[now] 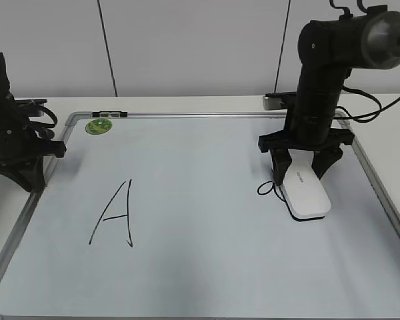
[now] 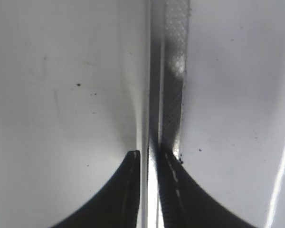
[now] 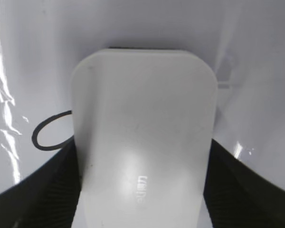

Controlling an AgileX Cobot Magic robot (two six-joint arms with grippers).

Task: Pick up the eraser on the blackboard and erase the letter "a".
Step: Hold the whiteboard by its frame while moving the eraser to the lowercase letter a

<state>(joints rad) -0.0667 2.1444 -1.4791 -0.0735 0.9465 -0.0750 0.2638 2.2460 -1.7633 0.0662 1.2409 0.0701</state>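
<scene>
**Right gripper clamped on eraser**

Nearest the exterior camera: the large pale whiteboard with grey metal frame and rounded grey corners (image 1: 207,267), lying flat on the white table (image 1: 187,103) and filling most of the view.

Right arm, black (image 1: 323,80), stands over the board's right half. Its gripper (image 1: 305,172) points down, jaws closed against the two long sides of the white glossy rounded-rectangle eraser (image 1: 305,193). Right wrist view confirms: black ribbed fingers (image 3: 57,185) pressed to both flanks of the eraser (image 3: 142,137). Eraser sits flat on the board.

Left arm, black (image 1: 13,140), parked at the board's left edge, well apart from the eraser. Its gripper (image 2: 149,164) is closed on the frame rail; the fingertips nearly meet.

Tall slanted capital "A" in black marker (image 1: 115,213), left of centre.

Round green magnet (image 1: 98,126), top-left corner.

Thin black cord: only a loop shows, at the eraser's left edge; the rest is covered.
</scene>
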